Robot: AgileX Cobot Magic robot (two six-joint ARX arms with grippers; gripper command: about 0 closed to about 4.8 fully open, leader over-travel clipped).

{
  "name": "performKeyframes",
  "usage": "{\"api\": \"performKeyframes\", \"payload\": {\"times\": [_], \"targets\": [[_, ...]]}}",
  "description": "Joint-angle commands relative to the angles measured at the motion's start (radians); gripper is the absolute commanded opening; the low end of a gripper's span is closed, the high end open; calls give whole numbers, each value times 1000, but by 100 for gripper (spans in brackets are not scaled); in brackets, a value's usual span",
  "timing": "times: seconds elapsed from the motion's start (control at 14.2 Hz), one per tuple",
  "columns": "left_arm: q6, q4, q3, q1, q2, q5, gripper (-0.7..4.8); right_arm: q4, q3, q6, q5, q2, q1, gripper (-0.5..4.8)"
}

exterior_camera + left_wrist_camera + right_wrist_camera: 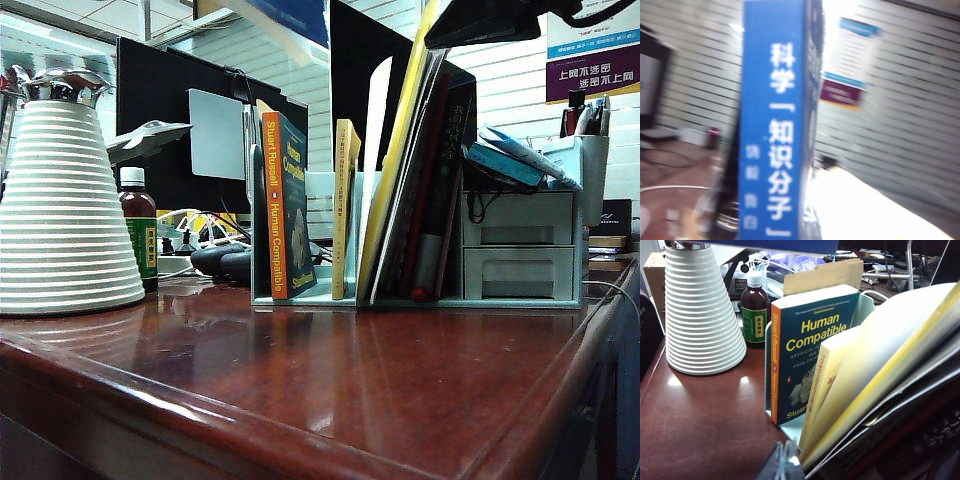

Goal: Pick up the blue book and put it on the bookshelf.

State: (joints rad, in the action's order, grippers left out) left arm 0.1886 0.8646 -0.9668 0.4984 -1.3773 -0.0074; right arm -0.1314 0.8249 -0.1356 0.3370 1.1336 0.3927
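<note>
Left wrist view: our left claw (735,215) grips the blue book (775,125) upright, spine facing us. We should steer it into a free bookshelf (520,215) slot. Right claw (782,465): state unclear.

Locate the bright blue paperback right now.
The bright blue paperback with white Chinese characters on its spine fills the left wrist view, standing upright close to the camera, apparently held in the left end effector; part of it shows at the top edge of the exterior and right wrist views.

A white ribbed cone-shaped vessel (62,205) stands at the table's (330,390) left; just right of it, a brown bottle (138,228) with a green label.
</note>
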Motion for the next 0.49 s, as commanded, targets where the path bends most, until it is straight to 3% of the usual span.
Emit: {"api": "performKeyframes", "payload": {"times": [0.07,0.49], "targets": [[-11,99,-47,21,-66,-90,-5,-16,3,11,17,-13,3,-1],[-16,146,-199,27,-337,-158,-6,-31,3,13,53,-79,4,-1]]}}
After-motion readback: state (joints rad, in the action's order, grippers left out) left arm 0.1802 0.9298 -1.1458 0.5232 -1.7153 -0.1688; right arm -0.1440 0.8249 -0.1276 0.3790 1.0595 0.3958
